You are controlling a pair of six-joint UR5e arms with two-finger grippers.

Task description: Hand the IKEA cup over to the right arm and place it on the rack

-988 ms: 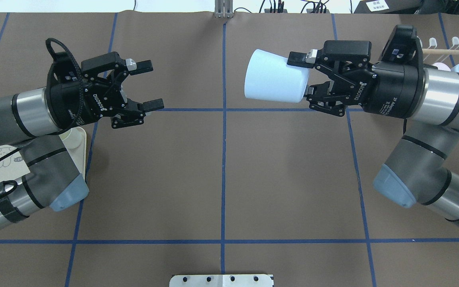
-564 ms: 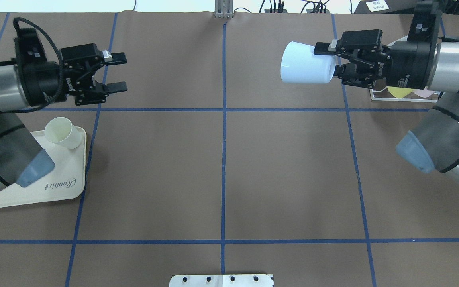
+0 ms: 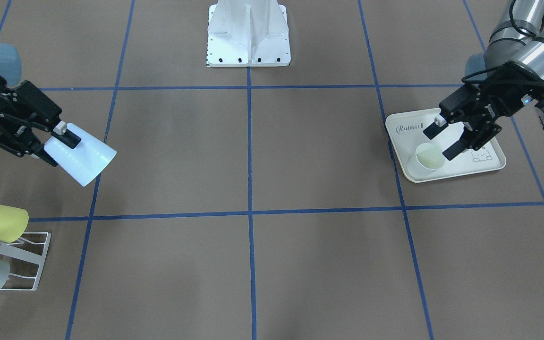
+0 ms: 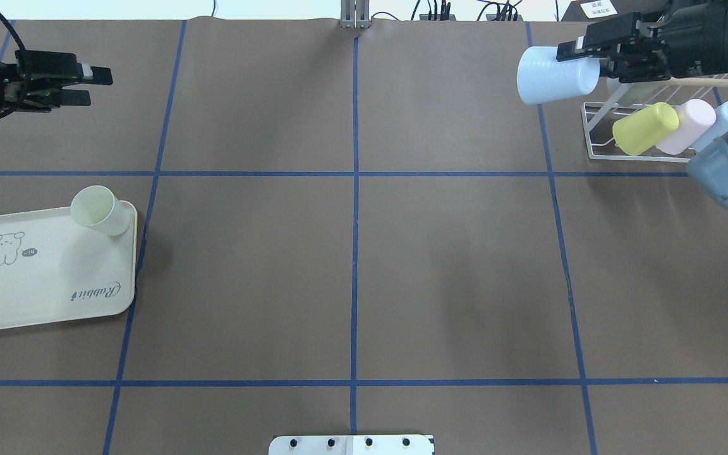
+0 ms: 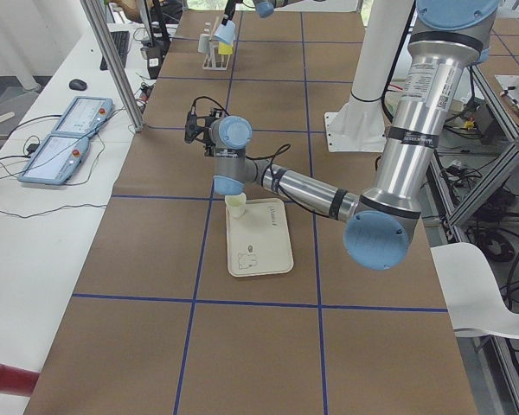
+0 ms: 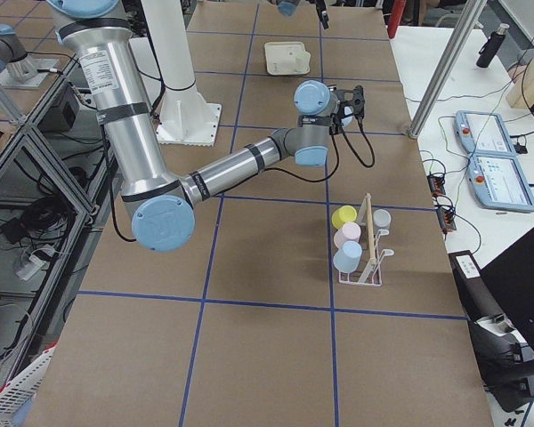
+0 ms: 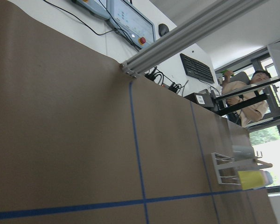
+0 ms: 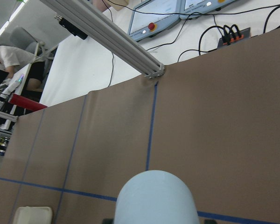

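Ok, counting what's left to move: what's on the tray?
One cream cup, upright at a corner of the tray. Overhead nothing covers the tray; the rest shows only its rabbit print.

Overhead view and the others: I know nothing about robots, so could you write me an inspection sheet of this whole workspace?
Surface: brown table covering with a blue tape grid.
Job's things: pale blue cup held sideways in the air beside the rack; the rack holds a yellow cup, a pink cup and others.
Clutter: cream tray with a cream cup at one corner.
Grippers: right gripper shut on the pale blue cup; left gripper open, empty.
Cables: black cable looped at the left wrist; leads at the far edge.
Surroundings: white robot base, control pendants, a seated person.
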